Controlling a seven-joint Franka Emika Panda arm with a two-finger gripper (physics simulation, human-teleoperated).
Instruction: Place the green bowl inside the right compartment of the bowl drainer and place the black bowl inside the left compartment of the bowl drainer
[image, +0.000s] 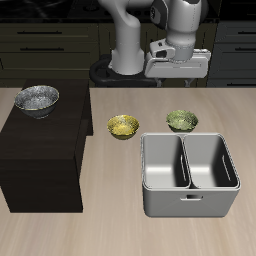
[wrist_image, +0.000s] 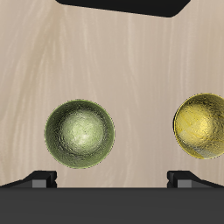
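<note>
The green bowl (image: 182, 121) (wrist_image: 80, 133), olive and mottled, stands upright on the table just behind the bowl drainer (image: 190, 190), a grey tub whose two compartments hold nothing. The black bowl (image: 37, 99), silvery and speckled, sits on top of a dark low cabinet. My gripper (image: 179, 72) (wrist_image: 112, 179) hangs high above the table, behind the green bowl and well clear of it. It is open: the fingertips (wrist_image: 42, 178) stand wide apart with nothing between them.
A yellow bowl (image: 124, 126) (wrist_image: 203, 127) sits on the table beside the green bowl, between it and the dark cabinet (image: 40, 160). The cabinet is a tall block well off to the drainer's side.
</note>
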